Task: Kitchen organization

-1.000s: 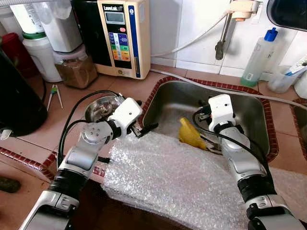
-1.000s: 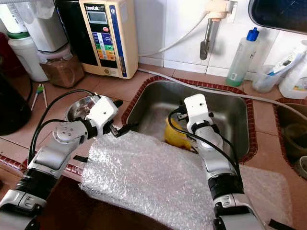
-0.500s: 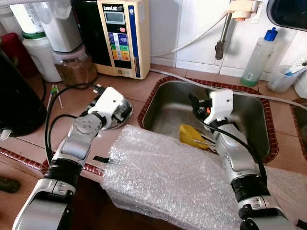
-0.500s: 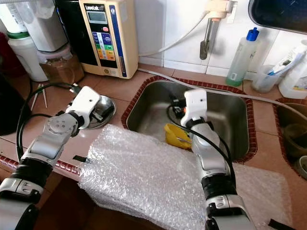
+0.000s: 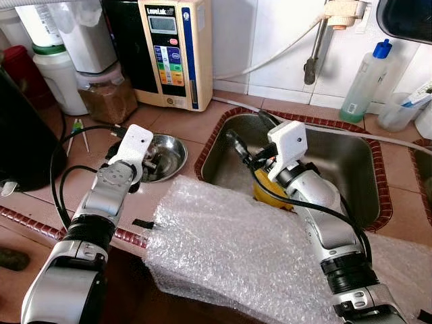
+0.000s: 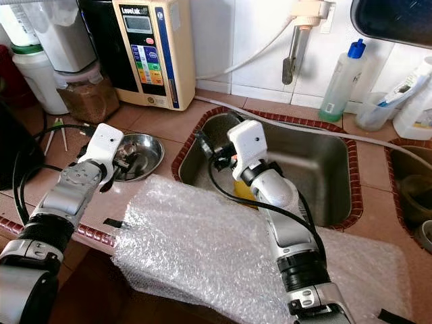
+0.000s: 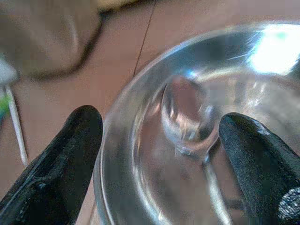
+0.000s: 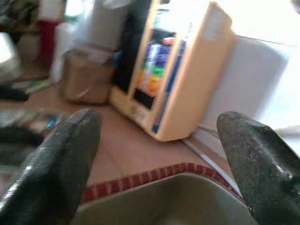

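A steel bowl [image 5: 165, 155] with a metal spoon [image 7: 185, 112] in it sits on the tiled counter, left of the sink [image 5: 351, 162]. My left gripper [image 7: 159, 123] hangs open just above the bowl's near rim, its fingers straddling the spoon. My right gripper [image 5: 244, 145] is open and empty over the sink's left part, pointing left at the sink's rim. A yellow thing [image 5: 264, 192] lies in the sink beneath the right arm. A sheet of bubble wrap [image 5: 236, 250] covers the counter's front edge and the sink's near rim.
A cream water machine [image 5: 172, 54], a jar of brown powder [image 5: 108, 98] and white containers [image 5: 57, 77] line the back wall. A black appliance [image 5: 23, 145] stands at the far left. A green bottle [image 5: 364, 81] and a hose [image 5: 317, 125] are behind the sink.
My left gripper swung left from the bubble wrap's edge to the bowl. My right gripper lifted from beside the yellow thing and turned left across the sink.
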You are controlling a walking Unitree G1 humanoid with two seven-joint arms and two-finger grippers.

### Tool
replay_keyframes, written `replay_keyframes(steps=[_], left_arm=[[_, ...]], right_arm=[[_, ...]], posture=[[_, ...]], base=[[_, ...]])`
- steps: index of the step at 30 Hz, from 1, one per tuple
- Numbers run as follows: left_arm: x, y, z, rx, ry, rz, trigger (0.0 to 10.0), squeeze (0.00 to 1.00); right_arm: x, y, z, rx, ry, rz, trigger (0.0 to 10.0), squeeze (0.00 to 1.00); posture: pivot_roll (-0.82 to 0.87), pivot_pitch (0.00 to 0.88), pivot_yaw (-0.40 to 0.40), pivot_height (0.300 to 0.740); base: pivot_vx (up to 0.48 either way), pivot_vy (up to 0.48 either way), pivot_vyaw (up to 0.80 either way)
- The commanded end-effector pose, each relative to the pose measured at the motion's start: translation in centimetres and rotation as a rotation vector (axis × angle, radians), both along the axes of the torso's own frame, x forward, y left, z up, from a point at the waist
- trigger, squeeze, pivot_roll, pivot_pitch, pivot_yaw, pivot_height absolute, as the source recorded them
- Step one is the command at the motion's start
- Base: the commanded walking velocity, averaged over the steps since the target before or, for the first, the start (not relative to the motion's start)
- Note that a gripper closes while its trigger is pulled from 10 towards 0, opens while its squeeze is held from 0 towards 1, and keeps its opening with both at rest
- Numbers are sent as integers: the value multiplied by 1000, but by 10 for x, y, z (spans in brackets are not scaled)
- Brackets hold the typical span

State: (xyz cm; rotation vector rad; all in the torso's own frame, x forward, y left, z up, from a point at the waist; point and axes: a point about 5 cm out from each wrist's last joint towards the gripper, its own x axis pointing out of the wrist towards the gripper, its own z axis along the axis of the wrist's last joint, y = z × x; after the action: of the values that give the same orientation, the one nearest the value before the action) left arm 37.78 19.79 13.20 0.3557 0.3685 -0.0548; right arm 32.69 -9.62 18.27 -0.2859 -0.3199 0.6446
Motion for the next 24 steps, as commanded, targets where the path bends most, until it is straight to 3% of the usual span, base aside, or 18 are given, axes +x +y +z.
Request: replay_keyframes(steps=[1, 3, 4, 8, 14, 15, 16, 17, 18, 19, 20, 24], left_arm=[[1, 2, -1, -66, 38, 36, 10000, 0], [1, 2, -2, -85, 48, 42, 10000, 0], [0, 0, -6, -159, 76, 49, 10000, 0], [0, -5, -8, -241, 96, 43, 10000, 0], [0, -5, -7, -227, 99, 34, 9569, 0], [0, -5, -7, -230, 102, 36, 8745, 0], [0, -4, -8, -234, 107, 38, 6902, 0], [-1, -4, -9, -245, 121, 40, 3922, 0], [-1, -4, -10, -249, 129, 41, 3922, 0], [-2, -4, -11, -269, 141, 46, 1765, 0], [-3, -3, -14, -295, 157, 54, 706, 0], [-7, 1, -19, -343, 180, 77, 745, 0]], right_arm=[[-7, 9, -6, -47, 33, 66, 10000, 757], [-7, 10, -7, -53, 35, 70, 10000, 757], [-10, 11, -11, -70, 47, 89, 10000, 0], [-17, 16, -14, -107, 60, 151, 10000, 0], [-16, 14, -11, -108, 60, 147, 10000, 0], [-16, 14, -11, -108, 61, 147, 10000, 0], [-16, 14, -11, -109, 62, 149, 10000, 0], [-17, 14, -11, -114, 63, 153, 10000, 0], [-17, 14, -11, -116, 63, 155, 10000, 0], [-16, 14, -11, -120, 61, 156, 10000, 0], [-16, 13, -10, -124, 60, 156, 10000, 0], [-13, 10, -8, -127, 61, 153, 10000, 0]], posture=[[-25, 0, 81, 740], [-26, 0, 81, 740], [-27, 0, 81, 740], [-30, 0, 79, 740], [-30, 0, 77, 740], [-29, 0, 76, 740], [-30, 0, 76, 740], [-30, 0, 75, 740], [-30, 0, 75, 740], [-29, 0, 76, 740], [-28, 0, 77, 740], [-26, 0, 74, 740]], base=[[0, 0, 0], [0, 0, 0], [0, 0, 0], [0, 0, 0], [0, 0, 0], [0, 0, 0], [0, 0, 0], [0, 0, 0], [0, 0, 0], [0, 0, 0], [0, 0, 0], [0, 0, 0]])
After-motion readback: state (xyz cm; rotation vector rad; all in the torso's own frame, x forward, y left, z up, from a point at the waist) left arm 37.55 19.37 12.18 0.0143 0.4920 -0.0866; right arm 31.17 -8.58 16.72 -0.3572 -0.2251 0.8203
